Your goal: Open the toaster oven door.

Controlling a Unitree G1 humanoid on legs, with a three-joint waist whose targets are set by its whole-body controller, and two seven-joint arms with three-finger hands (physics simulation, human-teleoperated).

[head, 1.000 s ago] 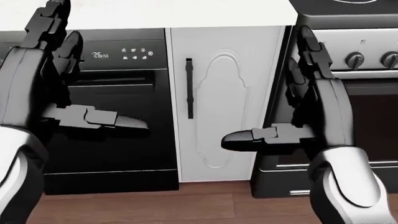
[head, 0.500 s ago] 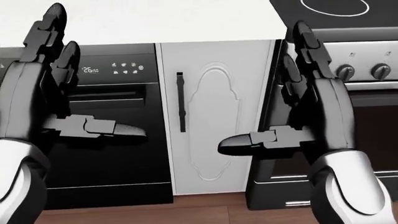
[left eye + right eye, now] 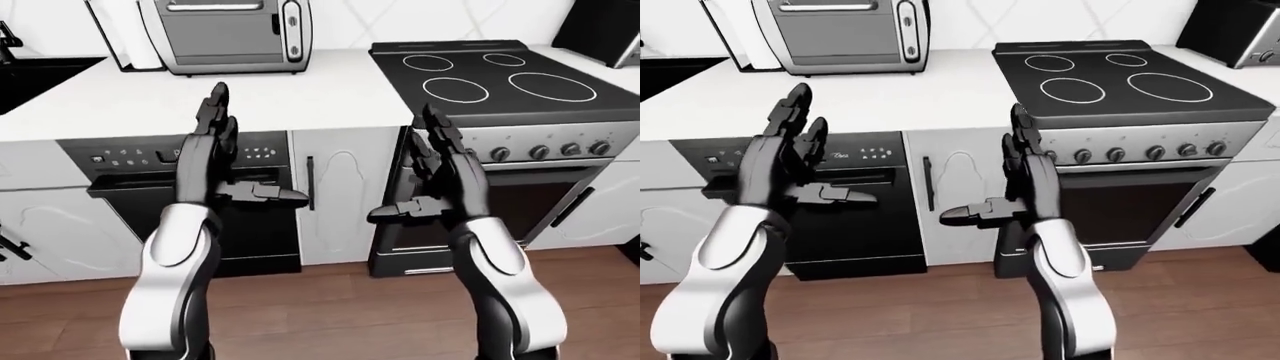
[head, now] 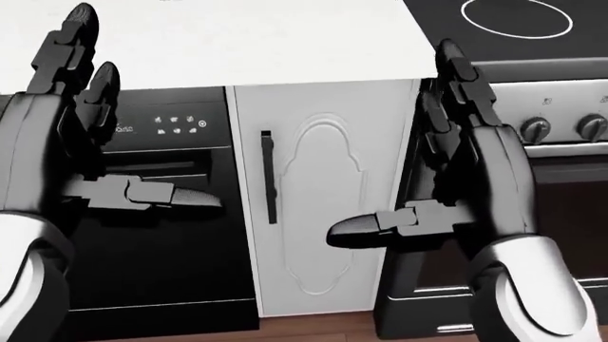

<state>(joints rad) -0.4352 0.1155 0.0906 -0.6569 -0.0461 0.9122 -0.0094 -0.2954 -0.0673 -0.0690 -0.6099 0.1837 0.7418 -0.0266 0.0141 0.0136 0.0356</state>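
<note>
The silver toaster oven [image 3: 226, 35] stands on the white counter [image 3: 200, 97] at the top of the left-eye view, its door shut, a handle bar along the door's top. It also shows in the right-eye view [image 3: 840, 35]. My left hand [image 3: 215, 161] is open, fingers pointing up, thumb out to the right, held below the counter edge. My right hand [image 3: 440, 176] is open the same way, thumb to the left, beside the stove's face. Both hands are well below and short of the toaster oven, touching nothing.
A black dishwasher [image 4: 162, 214] sits under the counter on the left. A white cabinet door [image 4: 323, 192] with a black handle [image 4: 269, 177] is in the middle. A black stove [image 3: 490, 82] with knobs and an oven door is on the right. Wooden floor lies below.
The head view has tilted up: the counter edge, dishwasher panel and stove knobs sit lower in the picture. Both hands keep the same open pose.
</note>
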